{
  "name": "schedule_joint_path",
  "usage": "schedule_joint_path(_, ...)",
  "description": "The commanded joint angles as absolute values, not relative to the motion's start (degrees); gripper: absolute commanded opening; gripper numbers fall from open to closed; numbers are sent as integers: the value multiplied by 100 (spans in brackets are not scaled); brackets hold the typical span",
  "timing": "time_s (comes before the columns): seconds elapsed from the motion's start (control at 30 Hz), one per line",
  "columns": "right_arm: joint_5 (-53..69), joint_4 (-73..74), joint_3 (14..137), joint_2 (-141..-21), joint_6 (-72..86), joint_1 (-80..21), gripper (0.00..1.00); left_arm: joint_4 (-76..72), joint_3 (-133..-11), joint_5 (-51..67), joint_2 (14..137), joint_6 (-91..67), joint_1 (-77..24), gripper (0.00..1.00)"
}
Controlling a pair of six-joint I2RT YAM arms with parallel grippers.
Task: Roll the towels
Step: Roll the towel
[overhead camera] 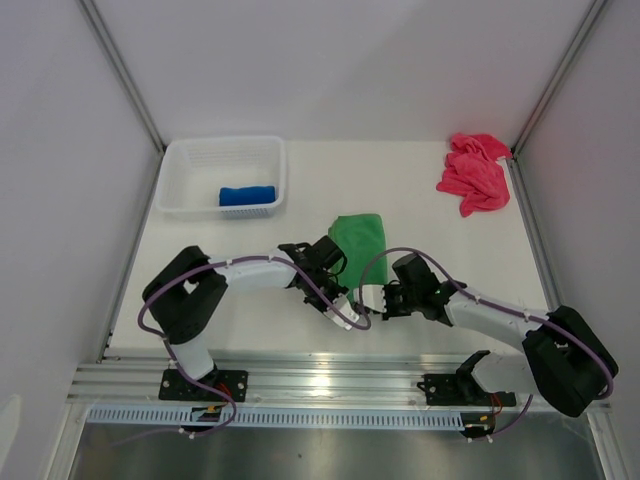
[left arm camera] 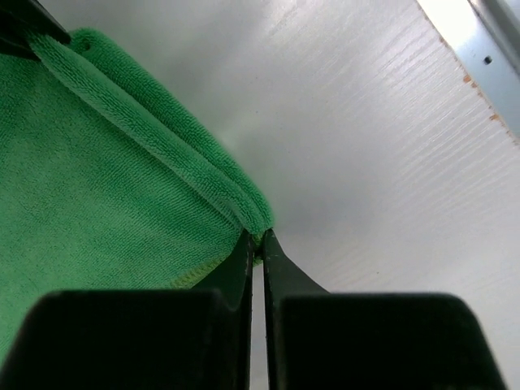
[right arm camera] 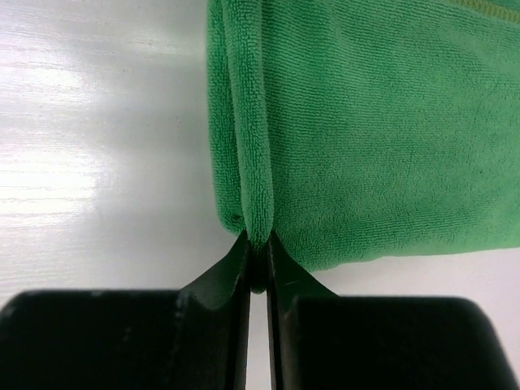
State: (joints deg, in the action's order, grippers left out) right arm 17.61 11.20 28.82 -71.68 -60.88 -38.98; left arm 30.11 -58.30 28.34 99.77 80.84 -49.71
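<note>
The green towel (overhead camera: 358, 238) lies flat in the middle of the table with its near edge folded over. My left gripper (left arm camera: 258, 237) is shut on the left end of that folded edge (left arm camera: 154, 142). My right gripper (right arm camera: 258, 240) is shut on the fold's other end (right arm camera: 248, 122). In the top view, both grippers, left (overhead camera: 346, 310) and right (overhead camera: 373, 298), meet at the towel's near side. The blue towel (overhead camera: 247, 195) sits rolled inside the white basket. Crumpled at the far right corner lies the pink towel (overhead camera: 473, 172).
The white plastic basket (overhead camera: 222, 146) stands at the table's far left. An aluminium rail (overhead camera: 330, 378) runs along the near edge by the arm bases. White walls close in the table on three sides.
</note>
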Motion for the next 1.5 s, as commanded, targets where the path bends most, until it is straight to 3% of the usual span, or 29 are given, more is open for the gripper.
schedule_joint_path(0.0, 2056, 1432, 3111, -7005, -6003, -3982, 0, 3161, -6397, 2732, 10160, 6558, -5027, 1)
schedule_joint_path(0.57, 3839, 3726, 3866, -6583, -5423, -3824, 0, 4764, -7084, 4358, 9765, 4228, -4676, 1)
schedule_joint_path(0.73, 4122, 3709, 4201, -6960, -5300, -3464, 5, 4693, -7409, 4509, 10089, 3605, -4194, 1)
schedule_joint_path(0.77, 4244, 3631, 4654, -7570, -5213, -3271, 6, 4719, -7696, 4570, 10429, 3360, -3923, 1)
schedule_joint_path(1.0, 4342, 3481, 5132, -8288, -4941, -3050, 2, 4606, -7664, 4324, 10643, 3278, -3718, 1)
schedule_joint_path(1.2, 4202, 3095, 5230, -8552, -4597, -2778, 3, 4570, -7532, 4237, 10608, 3314, -3683, 1)
schedule_joint_path(1.33, 4061, 2822, 5308, -8718, -4220, -2672, 8, 4544, -7401, 4061, 10635, 3217, -3621, 1)
schedule_joint_path(1.43, 3763, 2453, 5265, -8789, -3745, -2620, 17, 4588, -7321, 3973, 10679, 3164, -3612, 1)
schedule_joint_path(1.47, 3727, 2400, 5265, -8815, -3553, -2584, 34, 4588, -7295, 3955, 10696, 3164, -3612, 1)
